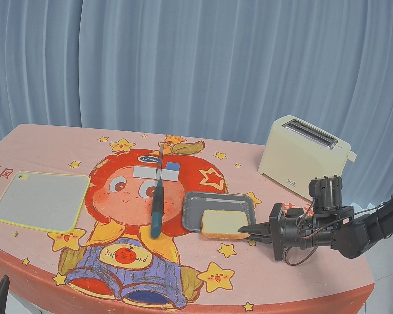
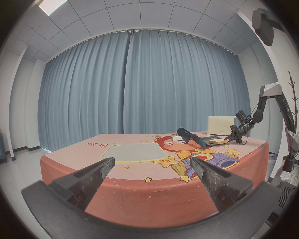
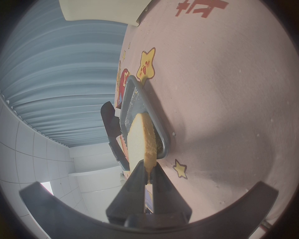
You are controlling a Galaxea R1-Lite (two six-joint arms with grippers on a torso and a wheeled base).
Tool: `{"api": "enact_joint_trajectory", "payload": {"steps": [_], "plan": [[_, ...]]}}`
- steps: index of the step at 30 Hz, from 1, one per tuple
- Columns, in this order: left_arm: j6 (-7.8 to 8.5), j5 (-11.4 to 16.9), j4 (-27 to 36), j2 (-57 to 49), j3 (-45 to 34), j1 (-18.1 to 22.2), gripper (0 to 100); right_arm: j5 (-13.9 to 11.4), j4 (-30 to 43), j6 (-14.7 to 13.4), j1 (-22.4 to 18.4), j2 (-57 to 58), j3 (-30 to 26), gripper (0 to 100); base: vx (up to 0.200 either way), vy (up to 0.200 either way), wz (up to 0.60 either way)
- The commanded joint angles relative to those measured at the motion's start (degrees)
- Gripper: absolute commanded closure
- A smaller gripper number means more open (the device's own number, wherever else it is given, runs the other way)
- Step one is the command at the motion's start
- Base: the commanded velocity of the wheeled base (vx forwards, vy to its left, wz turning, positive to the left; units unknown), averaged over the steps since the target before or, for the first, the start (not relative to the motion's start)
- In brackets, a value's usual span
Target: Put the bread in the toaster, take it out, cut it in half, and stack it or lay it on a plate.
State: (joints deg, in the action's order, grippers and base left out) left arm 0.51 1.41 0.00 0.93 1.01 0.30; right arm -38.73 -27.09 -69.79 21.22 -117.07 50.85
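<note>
A slice of bread [image 1: 223,223] rests partly on the grey tray [image 1: 197,205], its near edge hanging over the tray's rim. My right gripper [image 1: 245,229] is shut on the slice's right edge; in the right wrist view the fingers pinch the bread [image 3: 141,141] at its crust, with the gripper [image 3: 148,171] low over the cloth. The cream toaster [image 1: 303,155] stands behind the arm, slots facing up. A teal-handled knife [image 1: 157,201] lies mid-table. The grey cutting board [image 1: 41,199] lies at the left. My left gripper [image 2: 152,169] hangs open off the table's front edge, holding nothing.
A pink cartoon tablecloth [image 1: 285,278] covers the round-edged table. White and blue tags [image 1: 158,173] lie by the knife's blade. A small crumb [image 1: 14,233] sits near the board's front corner. Blue curtain hangs behind the table.
</note>
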Motion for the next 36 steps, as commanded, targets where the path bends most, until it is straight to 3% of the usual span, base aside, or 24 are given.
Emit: {"api": "enact_joint_trajectory", "payload": {"steps": [1,11,19,27,30,33,34,35,36], "plan": [[-0.07,-0.01,0.0,-0.31,-1.01,0.05,0,-0.12,-0.07,0.01,-0.04,0.44,-0.05,100,0.0,0.0,0.0],[0.02,-0.01,0.0,-0.31,-1.01,0.05,0,0.32,-0.16,0.27,0.31,7.38,-0.4,100,0.0,0.0,0.0],[0.02,-0.01,0.0,-0.31,-1.01,0.05,0,7.0,-0.16,0.27,4.18,13.18,-0.84,100,0.0,0.0,0.0],[0.02,-0.01,0.0,-0.31,-1.01,0.05,0,7.88,-0.16,0.71,4.7,15.46,-1.36,100,0.0,0.0,0.0],[0.02,-0.01,0.0,-0.31,-1.01,0.05,0,7.79,-0.16,2.91,4.7,17.66,-2.51,100,0.0,0.0,0.0],[0.02,-0.01,0.0,-0.31,-1.01,0.05,0,7.88,-0.16,8.0,4.62,19.42,-3.83,100,0.0,0.0,0.0],[0.02,-0.01,0.0,-0.31,-1.01,-0.04,0,7.88,-0.16,8.53,4.62,19.6,-4.09,100,0.0,0.0,0.0],[0.02,-0.01,0.0,-0.31,-1.01,0.05,0,7.79,-0.16,12.13,4.35,20.65,-5.14,100,0.0,0.0,0.0],[0.02,-0.01,0.0,-0.31,-1.01,0.05,0,7.79,-0.16,13.98,4.18,21.27,-5.76,100,0.0,0.0,0.0]]}}
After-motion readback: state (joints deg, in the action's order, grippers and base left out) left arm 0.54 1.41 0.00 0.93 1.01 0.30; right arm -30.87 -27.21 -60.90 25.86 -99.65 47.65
